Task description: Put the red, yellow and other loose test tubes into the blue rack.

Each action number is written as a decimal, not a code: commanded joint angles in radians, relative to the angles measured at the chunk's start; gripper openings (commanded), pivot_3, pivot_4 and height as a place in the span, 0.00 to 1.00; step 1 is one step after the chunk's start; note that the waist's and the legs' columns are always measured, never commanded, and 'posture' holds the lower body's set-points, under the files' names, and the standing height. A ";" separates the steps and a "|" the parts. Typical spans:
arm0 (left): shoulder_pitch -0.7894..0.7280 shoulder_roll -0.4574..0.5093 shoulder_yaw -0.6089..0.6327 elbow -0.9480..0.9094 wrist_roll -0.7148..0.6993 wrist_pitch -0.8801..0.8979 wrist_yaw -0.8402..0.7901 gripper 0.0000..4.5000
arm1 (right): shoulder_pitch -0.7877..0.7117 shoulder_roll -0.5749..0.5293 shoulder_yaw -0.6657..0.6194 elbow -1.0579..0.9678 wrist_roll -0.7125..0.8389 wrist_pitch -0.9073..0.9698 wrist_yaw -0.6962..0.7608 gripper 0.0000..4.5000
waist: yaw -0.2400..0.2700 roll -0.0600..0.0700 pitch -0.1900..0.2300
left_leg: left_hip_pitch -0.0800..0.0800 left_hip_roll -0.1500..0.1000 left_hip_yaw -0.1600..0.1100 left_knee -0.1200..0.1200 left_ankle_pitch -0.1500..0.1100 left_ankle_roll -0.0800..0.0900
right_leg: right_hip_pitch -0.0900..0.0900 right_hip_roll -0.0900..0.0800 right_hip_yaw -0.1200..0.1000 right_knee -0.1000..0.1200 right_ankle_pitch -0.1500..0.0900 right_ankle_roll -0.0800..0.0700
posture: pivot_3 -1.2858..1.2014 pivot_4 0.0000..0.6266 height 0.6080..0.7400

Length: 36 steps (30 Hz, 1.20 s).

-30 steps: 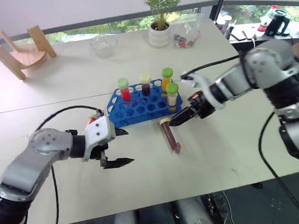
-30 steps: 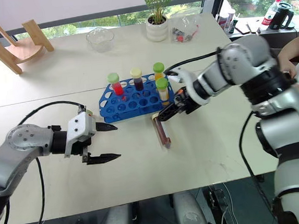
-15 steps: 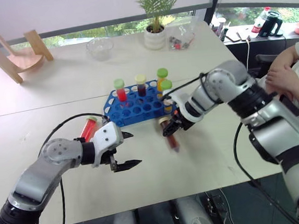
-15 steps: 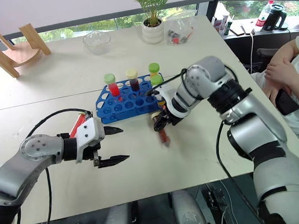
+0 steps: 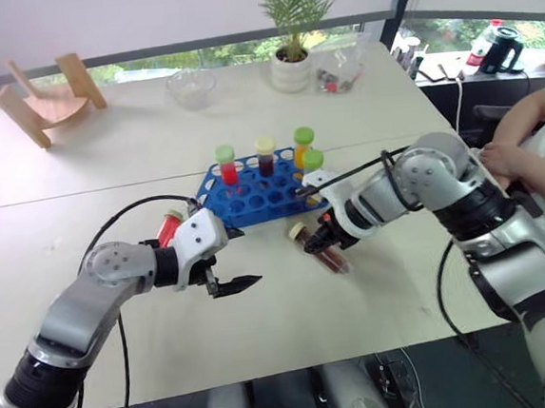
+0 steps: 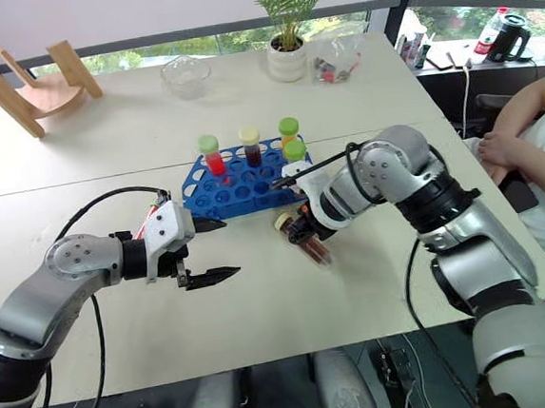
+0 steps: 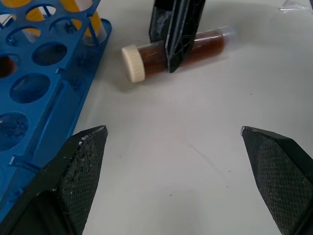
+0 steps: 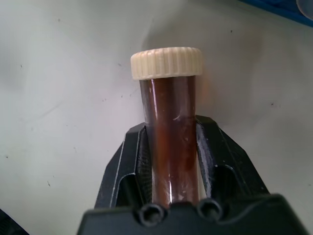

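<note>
Your right gripper (image 6: 305,232) was clamped on the dark maroon tube (image 8: 170,147), its two black fingers (image 8: 128,169) pressed against either side of the glass partway down the body, with the cream cap (image 8: 167,62) sticking out past the fingertips. From the left wrist view the tube lay flat on the white table (image 5: 384,280), though whether it still rested on the surface or had just been lifted clear you could not quite tell. Just beyond that gripper, toward the far side of the table, sat the blue rack (image 5: 253,198), close but apart from the held tube. In the rack stood four tubes upright: the red tube (image 5: 227,164) with a green cap, a dark tube (image 5: 265,154) with a cream cap beside it, an orange tube (image 5: 303,145) with a green cap, and the pale yellow tube (image 5: 313,170) with a green cap at the corner nearest your right gripper. Your left gripper (image 5: 232,260) hung with its jaws spread wide and nothing between them, off to the left of the right one and just in front of the rack's near left corner. Behind the left wrist another red tube (image 5: 169,226) lay on the table.
</note>
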 commanded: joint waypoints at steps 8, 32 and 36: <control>-0.036 0.074 0.127 0.127 -0.066 0.010 -0.096 1.00 | 0.160 -0.145 -0.462 -0.459 0.078 -0.331 0.352 0.19 | 0.004 0.001 0.001 | -0.009 0.001 -0.002 0.001 0.000 0.001 | -0.009 0.001 -0.002 0.000 0.000 0.000 | 0.52 0.24 1.00; -0.192 0.143 0.133 0.359 -0.024 0.006 -0.237 1.00 | 0.540 0.587 -0.231 -0.099 -1.086 -1.529 0.130 0.19 | 0.000 0.001 0.001 | -0.008 0.000 -0.002 0.000 0.006 -0.010 | -0.008 -0.001 -0.003 0.003 0.001 0.001 | 0.52 0.24 1.00; -0.182 0.141 0.136 0.353 -0.026 0.008 -0.229 1.00 | 0.553 0.586 -0.246 -0.086 -1.113 -1.541 0.141 0.19 | 0.000 0.001 0.001 | -0.008 0.000 -0.002 0.000 0.005 -0.009 | -0.008 -0.001 -0.003 0.003 0.001 0.001 | 0.52 0.24 1.00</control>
